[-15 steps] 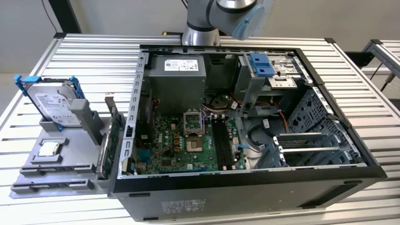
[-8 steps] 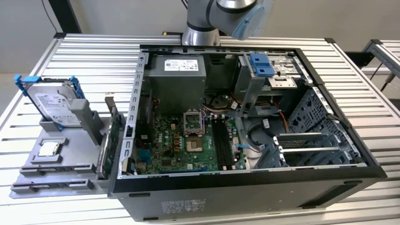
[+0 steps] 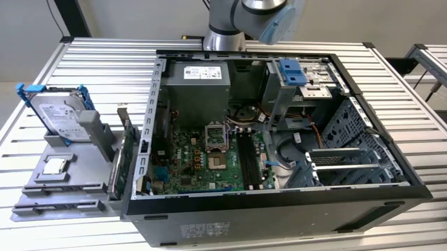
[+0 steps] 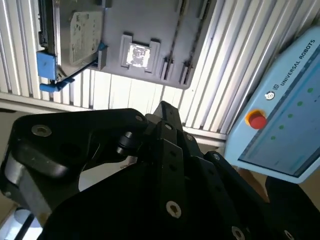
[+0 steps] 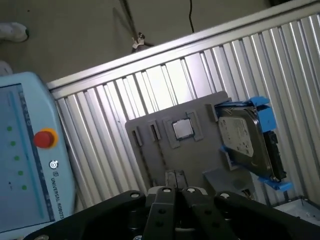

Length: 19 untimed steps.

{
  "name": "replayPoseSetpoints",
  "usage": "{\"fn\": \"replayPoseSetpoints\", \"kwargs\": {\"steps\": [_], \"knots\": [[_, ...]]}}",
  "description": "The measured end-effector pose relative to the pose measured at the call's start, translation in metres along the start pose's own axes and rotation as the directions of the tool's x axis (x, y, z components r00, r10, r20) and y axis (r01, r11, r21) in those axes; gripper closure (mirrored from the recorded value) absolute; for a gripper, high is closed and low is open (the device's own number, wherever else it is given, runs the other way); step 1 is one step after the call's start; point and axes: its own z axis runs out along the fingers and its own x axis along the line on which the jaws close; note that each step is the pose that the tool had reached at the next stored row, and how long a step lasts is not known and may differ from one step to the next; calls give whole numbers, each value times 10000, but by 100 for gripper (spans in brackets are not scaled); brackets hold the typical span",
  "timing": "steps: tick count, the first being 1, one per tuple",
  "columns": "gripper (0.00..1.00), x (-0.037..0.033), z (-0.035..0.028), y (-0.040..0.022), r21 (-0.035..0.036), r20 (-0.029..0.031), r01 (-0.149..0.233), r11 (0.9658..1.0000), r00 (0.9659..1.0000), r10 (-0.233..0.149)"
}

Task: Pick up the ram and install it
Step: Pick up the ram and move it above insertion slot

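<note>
First wrist view has the claw (image 5: 174, 181) hanging high over the grey tray (image 5: 150, 160) by the bench (image 5: 95, 125) edge. How far open it is, I cannot tell. The ram stands upright at the tray's edge beside the computer, so pick-up looks unstarted; a grasp calls for reaching that thin stick first.

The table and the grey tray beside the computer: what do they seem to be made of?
The table looks like bare metal, probably aluminium: pale silvery ribbed slats with a soft sheen. The grey tray looks like matte plastic: uniform dull grey, no shine.
</note>
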Motion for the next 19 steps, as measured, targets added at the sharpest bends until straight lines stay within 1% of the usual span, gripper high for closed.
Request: {"fn": "replayPoseSetpoints", "kwargs": {"steps": [3,5,7,9,11,13,14,16,17,18,19], "knots": [[100,0,3,0,30,-1,529,9986,9986,-529],[100,0,6,0,53,-2,900,9959,9959,-900],[100,0,9,0,75,-4,1263,9920,9920,-1263],[100,0,12,0,98,-7,1624,9867,9867,-1624],[100,0,16,0,124,-11,1983,9801,9801,-1983],[100,0,19,0,146,-15,2332,9723,9724,-2332],[100,0,21,0,159,-18,2510,9679,9680,-2510],[100,1,25,-1,179,-22,2795,9600,9602,-2795],[100,5,27,-1,187,-23,2886,9573,9574,-2886],[100,11,29,-3,194,-24,2926,9560,9562,-2926],[100,17,33,-5,197,-23,2930,9559,9561,-2930]]}}
